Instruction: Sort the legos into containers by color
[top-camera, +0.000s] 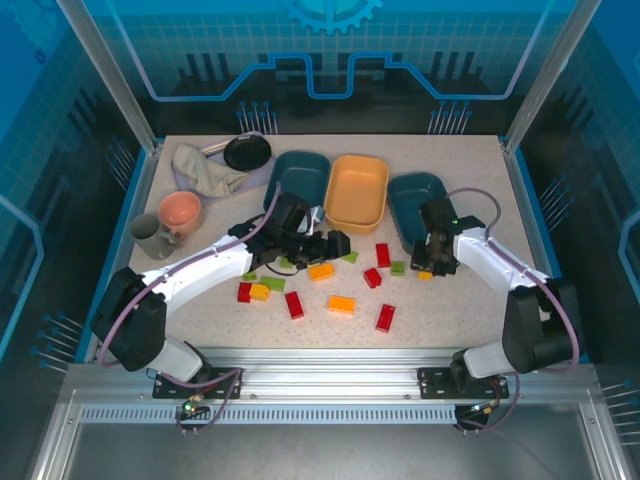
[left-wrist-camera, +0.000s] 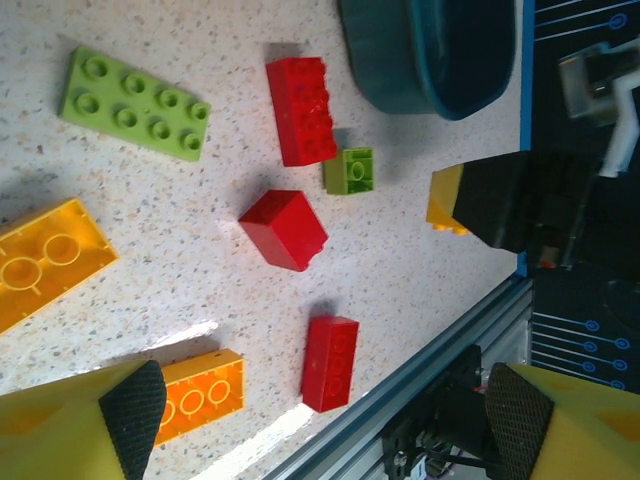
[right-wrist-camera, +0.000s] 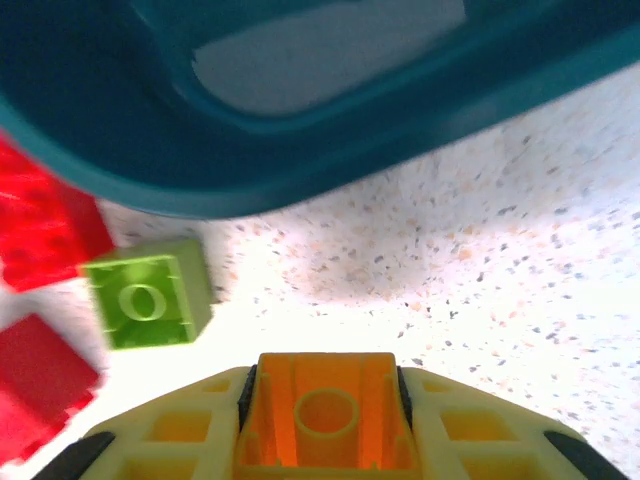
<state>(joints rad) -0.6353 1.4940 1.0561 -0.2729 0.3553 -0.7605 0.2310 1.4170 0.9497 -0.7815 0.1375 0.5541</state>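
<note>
My right gripper (right-wrist-camera: 325, 395) is shut on an orange lego (right-wrist-camera: 325, 420), just above the table in front of the right teal container (right-wrist-camera: 300, 150); from above it sits here (top-camera: 430, 266). A small green lego (right-wrist-camera: 148, 295) lies to its left. My left gripper (top-camera: 330, 247) hovers open over the middle of the table, nothing between its fingers (left-wrist-camera: 130, 410). Below it lie red legos (left-wrist-camera: 330, 362), (left-wrist-camera: 284, 229), a green plate lego (left-wrist-camera: 135, 103) and an orange lego (left-wrist-camera: 200, 392). The yellow-orange container (top-camera: 357, 190) stands between the two teal containers (top-camera: 298, 180), (top-camera: 412, 195).
At the back left are a pink bowl (top-camera: 180, 210), a grey mug (top-camera: 148, 235), a crumpled cloth (top-camera: 205, 170) and a black pan (top-camera: 247, 152). The metal rail (left-wrist-camera: 420, 385) of the table's front edge runs close to the nearest red lego.
</note>
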